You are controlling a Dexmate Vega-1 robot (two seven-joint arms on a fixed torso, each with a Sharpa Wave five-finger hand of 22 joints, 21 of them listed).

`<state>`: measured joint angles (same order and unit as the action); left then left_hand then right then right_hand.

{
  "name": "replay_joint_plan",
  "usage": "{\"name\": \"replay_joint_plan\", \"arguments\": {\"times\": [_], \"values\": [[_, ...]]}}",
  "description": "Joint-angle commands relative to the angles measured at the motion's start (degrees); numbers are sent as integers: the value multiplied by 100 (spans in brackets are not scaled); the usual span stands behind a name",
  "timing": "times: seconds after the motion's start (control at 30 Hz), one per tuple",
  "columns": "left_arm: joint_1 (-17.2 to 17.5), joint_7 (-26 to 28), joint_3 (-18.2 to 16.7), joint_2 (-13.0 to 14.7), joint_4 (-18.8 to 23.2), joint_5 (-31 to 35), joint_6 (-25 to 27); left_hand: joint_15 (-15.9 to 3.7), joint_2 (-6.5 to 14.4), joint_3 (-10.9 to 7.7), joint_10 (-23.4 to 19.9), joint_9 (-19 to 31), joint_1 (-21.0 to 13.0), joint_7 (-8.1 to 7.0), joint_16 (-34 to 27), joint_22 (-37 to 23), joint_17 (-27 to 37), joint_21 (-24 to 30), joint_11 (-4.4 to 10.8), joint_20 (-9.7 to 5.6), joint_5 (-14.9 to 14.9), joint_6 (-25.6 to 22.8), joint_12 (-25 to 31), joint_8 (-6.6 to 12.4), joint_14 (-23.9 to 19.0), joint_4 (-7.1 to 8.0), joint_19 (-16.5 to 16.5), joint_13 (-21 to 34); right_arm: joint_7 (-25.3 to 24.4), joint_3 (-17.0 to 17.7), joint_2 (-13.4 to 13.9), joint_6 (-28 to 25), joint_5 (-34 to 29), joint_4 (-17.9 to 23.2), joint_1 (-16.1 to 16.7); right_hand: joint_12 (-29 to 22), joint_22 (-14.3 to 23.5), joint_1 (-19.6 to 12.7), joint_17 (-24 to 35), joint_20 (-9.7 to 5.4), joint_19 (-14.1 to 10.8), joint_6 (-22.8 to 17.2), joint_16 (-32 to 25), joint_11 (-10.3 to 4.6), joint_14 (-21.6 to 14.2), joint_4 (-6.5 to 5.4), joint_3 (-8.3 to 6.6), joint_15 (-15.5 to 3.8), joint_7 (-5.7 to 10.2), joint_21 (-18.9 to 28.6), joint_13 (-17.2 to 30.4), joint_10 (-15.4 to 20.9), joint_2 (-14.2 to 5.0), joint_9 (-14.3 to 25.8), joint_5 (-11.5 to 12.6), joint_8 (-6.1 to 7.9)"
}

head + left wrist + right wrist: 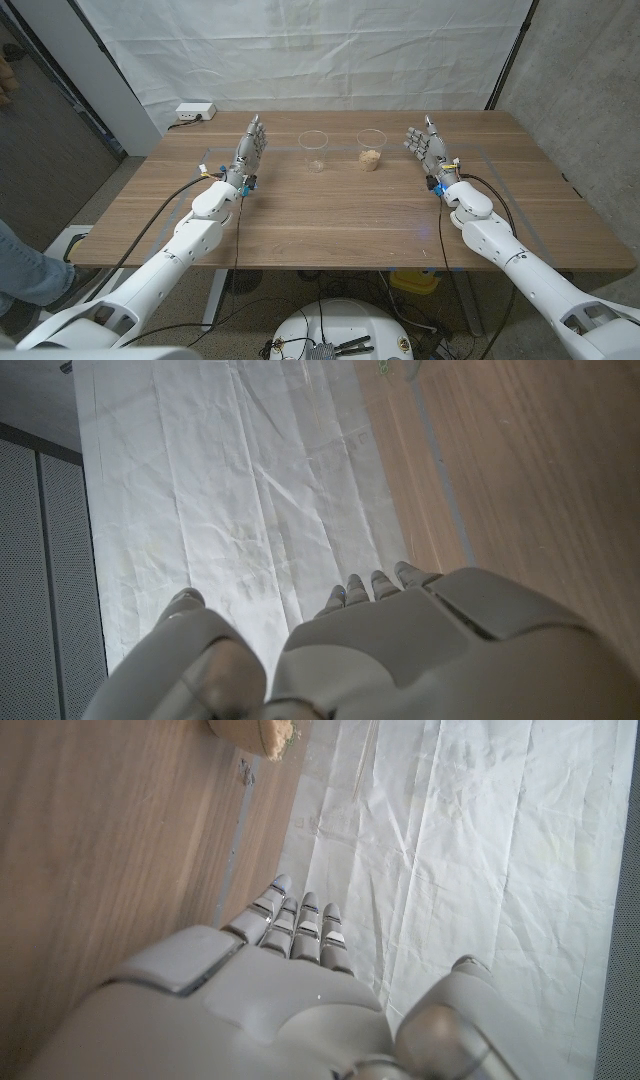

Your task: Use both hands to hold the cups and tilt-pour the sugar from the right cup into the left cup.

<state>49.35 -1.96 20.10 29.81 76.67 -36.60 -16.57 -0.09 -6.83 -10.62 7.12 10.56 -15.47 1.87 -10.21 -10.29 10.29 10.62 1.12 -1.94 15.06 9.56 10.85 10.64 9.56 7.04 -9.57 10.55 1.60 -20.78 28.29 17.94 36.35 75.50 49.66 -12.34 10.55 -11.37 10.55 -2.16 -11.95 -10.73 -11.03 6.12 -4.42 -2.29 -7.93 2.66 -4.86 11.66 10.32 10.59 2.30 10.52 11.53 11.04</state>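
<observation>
The left hand (pixel 251 143) and the right hand (pixel 424 142) both stand spread above the tabletop (pixel 330 215), holding nothing. Between them, well apart from either, stand the empty clear cup (pixel 314 151) and, to its right, the clear cup with sugar (pixel 371 150). Both cups look light, so a hand closing off-centre could likely tip one or scatter sugar. Open wood lies on both flanks, and the far edge is near behind the cups.

Two cups (pixel 342 151) between the hands
</observation>
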Motion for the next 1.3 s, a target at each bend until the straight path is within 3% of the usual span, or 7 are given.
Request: {"name": "replay_joint_plan", "arguments": {"times": [0.03,0.47,0.7,0.77,0.93,1.17,1.3], "values": [[155,-35,-220,-35,248,195,144,-15,20,-50,21,17,-44,-1,-38,-23,8,31,13,-283,38,146,50,44,48,-24,-323,18,200,160,-204,293,-181,-121,112,-39,29,-84,8,-116,-39,-42,-24,13,-67,19,-55,-16,9,39,24,56,-21,9,26,35],[243,-50,-415,-57,381,347,-14,-16,83,-62,-94,16,-131,-4,-77,-21,3,64,8,-249,46,4,98,99,-67,-63,-285,16,425,182,-74,379,-520,-142,68,-39,28,-129,4,-79,7,-63,-6,4,-60,49,-71,-5,41,20,24,76,-49,9,32,37],[276,-9,-406,-80,477,441,-68,-30,114,-65,-210,13,-185,-9,-101,-20,2,88,27,-229,45,-107,137,131,-163,-87,-236,15,430,225,25,406,-587,-93,218,-55,21,-158,-3,-126,-18,-270,2,-98,-91,96,-43,-109,172,24,24,152,-4,10,27,96],[283,37,-390,-113,501,481,-95,-37,136,-60,-310,9,-233,9,-118,-18,-1,142,3,-383,41,-208,163,152,-262,-111,-86,13,464,209,24,477,-633,-160,206,-54,19,-161,-4,-152,-61,-276,-9,-114,-132,106,-34,-145,182,38,23,160,8,10,26,91],[342,87,-370,-106,625,525,-85,-58,144,-54,-364,8,-263,17,-126,-15,-3,159,-7,-434,39,-283,174,167,-323,-126,-23,12,380,121,-148,1154,-1012,-650,80,-52,11,-222,-11,-196,-201,-241,-19,-203,-211,164,-24,-223,240,79,22,185,50,10,31,64],[460,244,-380,-39,820,593,15,-78,153,-48,-390,7,-296,-5,-123,-12,-4,149,13,-359,36,-330,173,171,-359,-142,-28,11,-479,-21,-99,1139,-1794,-516,112,-40,-7,-406,-19,-246,-319,-243,-18,-319,-289,317,-8,-317,305,91,22,195,184,13,66,64],[545,330,-374,-30,901,618,44,-112,164,-34,-531,6,-342,-18,-139,-8,-7,184,4,-471,31,-449,205,190,-480,-164,108,10,-498,-70,28,1043,-1880,-416,112,44,-29,-833,-29,-291,-283,-57,59,-291,-141,633,9,-338,274,16,21,24,432,18,234,10]]}}
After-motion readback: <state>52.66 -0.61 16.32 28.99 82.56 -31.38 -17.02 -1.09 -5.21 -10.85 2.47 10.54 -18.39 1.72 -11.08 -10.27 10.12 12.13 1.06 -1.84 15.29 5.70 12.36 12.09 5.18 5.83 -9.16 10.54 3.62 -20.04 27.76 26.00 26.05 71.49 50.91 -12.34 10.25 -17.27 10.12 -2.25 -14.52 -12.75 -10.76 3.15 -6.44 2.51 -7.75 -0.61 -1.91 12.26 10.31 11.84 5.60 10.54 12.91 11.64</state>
